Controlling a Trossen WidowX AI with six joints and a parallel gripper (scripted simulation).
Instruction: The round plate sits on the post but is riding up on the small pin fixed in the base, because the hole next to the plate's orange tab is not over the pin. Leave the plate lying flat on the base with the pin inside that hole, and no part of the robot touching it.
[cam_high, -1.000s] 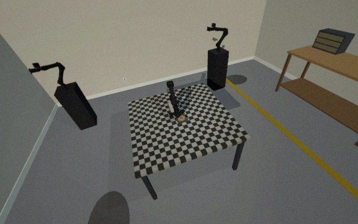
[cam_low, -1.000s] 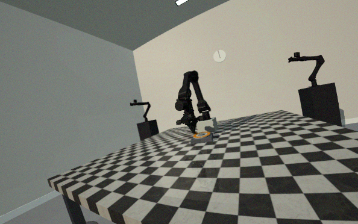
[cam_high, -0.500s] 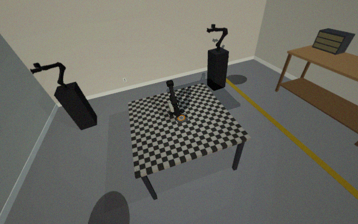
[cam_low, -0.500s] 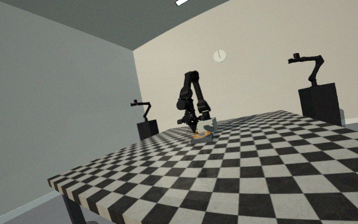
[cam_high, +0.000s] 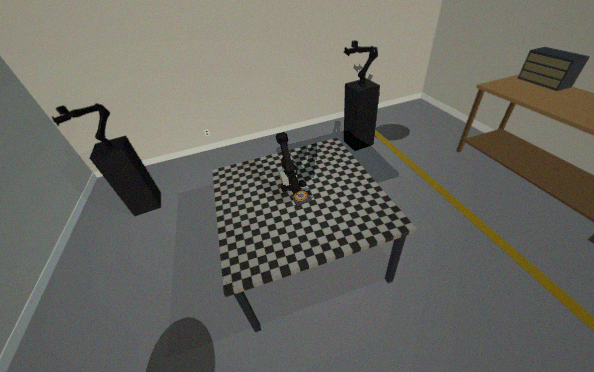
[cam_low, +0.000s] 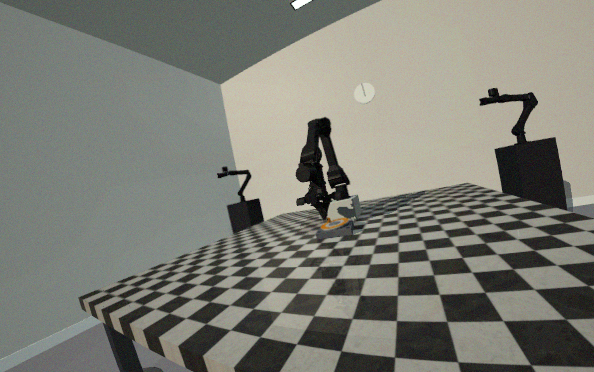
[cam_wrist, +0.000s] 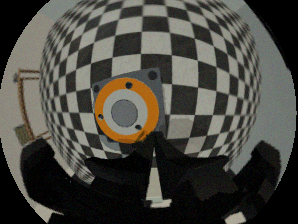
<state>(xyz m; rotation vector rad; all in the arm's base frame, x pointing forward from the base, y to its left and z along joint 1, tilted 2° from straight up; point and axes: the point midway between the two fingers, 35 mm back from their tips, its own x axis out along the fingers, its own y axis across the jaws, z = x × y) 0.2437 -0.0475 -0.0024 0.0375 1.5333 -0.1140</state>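
The checkered table is being shown with only the grey base and the orange round plate on it near the arm; two other arms on black pedestals and a wooden shelf are being seen well apart, off the table. Nothing is being seen between the gripper and the plate. The jaws are being held fully closed, with nothing between them. In the wrist view their joined tip is being seen at the plate's near rim, just beside it; contact cannot be told. The plate is lying just ahead of the jaws, around the grey post. Small holes in the orange ring are being shown only by the wrist view; the exterior view is showing the gripper pointed down over the plate.
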